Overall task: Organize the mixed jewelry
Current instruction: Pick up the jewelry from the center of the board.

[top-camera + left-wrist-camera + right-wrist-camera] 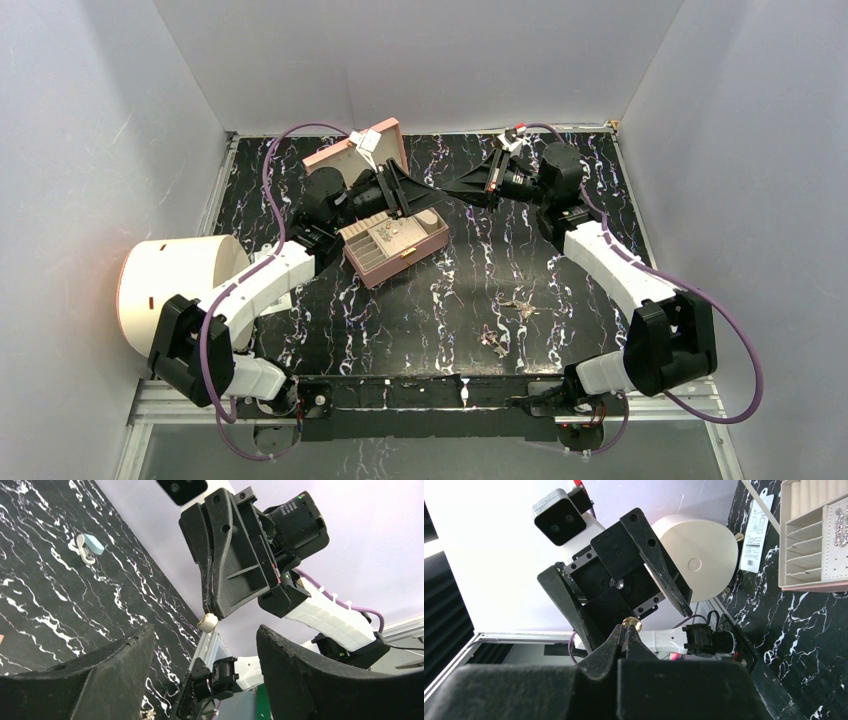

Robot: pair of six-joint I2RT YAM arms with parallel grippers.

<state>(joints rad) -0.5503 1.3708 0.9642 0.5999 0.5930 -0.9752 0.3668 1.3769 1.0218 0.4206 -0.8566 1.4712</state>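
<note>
Black marble-look tabletop (pixel 440 300) streaked with white, closed in by pale grey walls. Nearest the arm bases, loose on the bare surface: two small clusters of tangled silvery and gold jewelry pieces (pixel 495 340), a little apart from each other. Off to the left, resting on its side, a big cream cylindrical drum (pixel 175 285). Farther in, an open pink quilted rectangular box (pixel 395 250) with cream dividers inside, lid tilted up behind. Above the box's right end, left tool (pixel 425 192) spread wide. Facing it, right tool (pixel 626 631) pressed together on a small gold ring (pixel 631 624), held in the air right before the left tool's gap. Farther off, flat on the tabletop, a pale blue bit (pixel 93 543) touching a small whitish loop (pixel 82 551).
</note>
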